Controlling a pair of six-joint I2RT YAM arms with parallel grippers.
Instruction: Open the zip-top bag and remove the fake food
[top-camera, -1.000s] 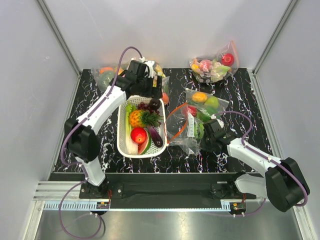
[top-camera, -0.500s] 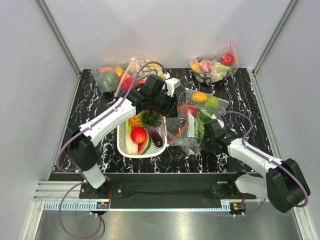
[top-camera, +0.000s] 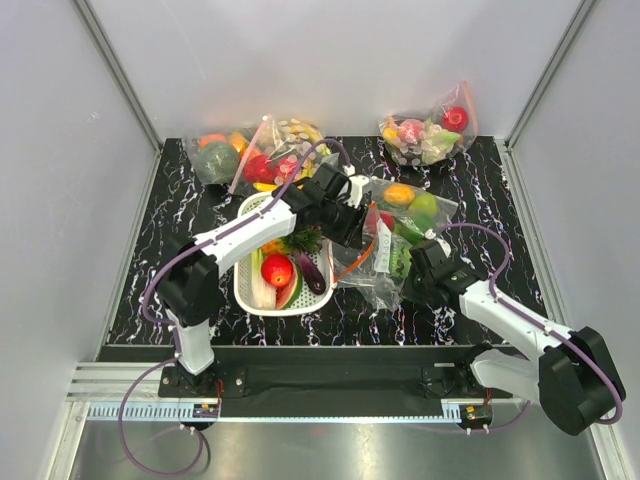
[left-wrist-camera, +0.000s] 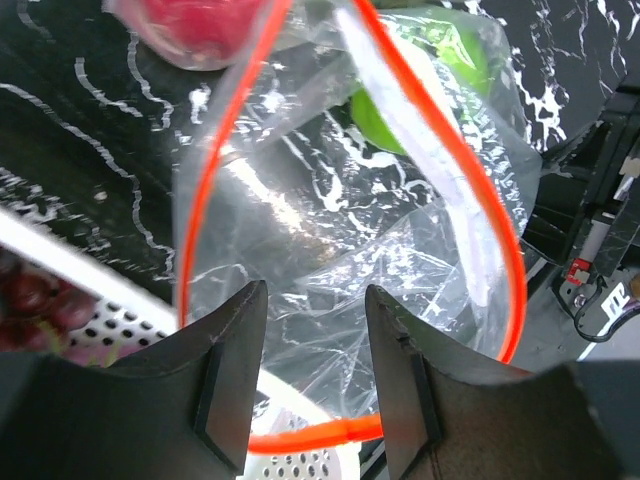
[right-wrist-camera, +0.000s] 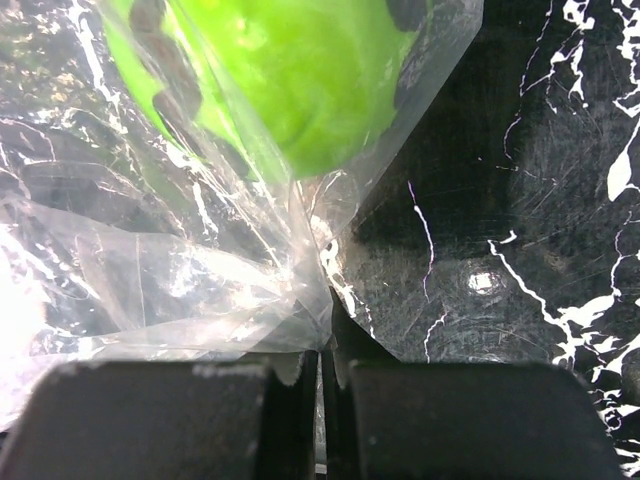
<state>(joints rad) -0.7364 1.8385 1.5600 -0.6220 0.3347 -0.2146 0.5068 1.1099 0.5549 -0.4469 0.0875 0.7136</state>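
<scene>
The zip-top bag (top-camera: 375, 262) lies right of the basket, its orange-red zip mouth gaping toward the basket and its white label (top-camera: 383, 250) on top. A green round fruit (top-camera: 399, 262) sits inside it, and shows through the plastic in the right wrist view (right-wrist-camera: 290, 80) and the left wrist view (left-wrist-camera: 440, 75). A red round fruit (top-camera: 384, 220) lies at the bag's far edge. My left gripper (top-camera: 356, 224) is open and empty just above the bag's mouth (left-wrist-camera: 315, 310). My right gripper (top-camera: 413, 270) is shut on the bag's clear bottom corner (right-wrist-camera: 322, 345). The pineapple (top-camera: 275, 243) and a red fruit (top-camera: 277, 270) lie in the basket.
A white perforated basket (top-camera: 243, 285) also holds a watermelon slice, eggplant, leek and grapes. A bag with an orange and a green apple (top-camera: 412, 205) lies behind the zip-top bag. Other filled bags lie at the back left (top-camera: 222, 155), back middle (top-camera: 285, 145) and back right (top-camera: 425, 130).
My left arm swung from the back-left bags rightward over the basket to the zip-top bag's mouth. The bag's mouth shifted slightly. My right gripper kept its hold.
</scene>
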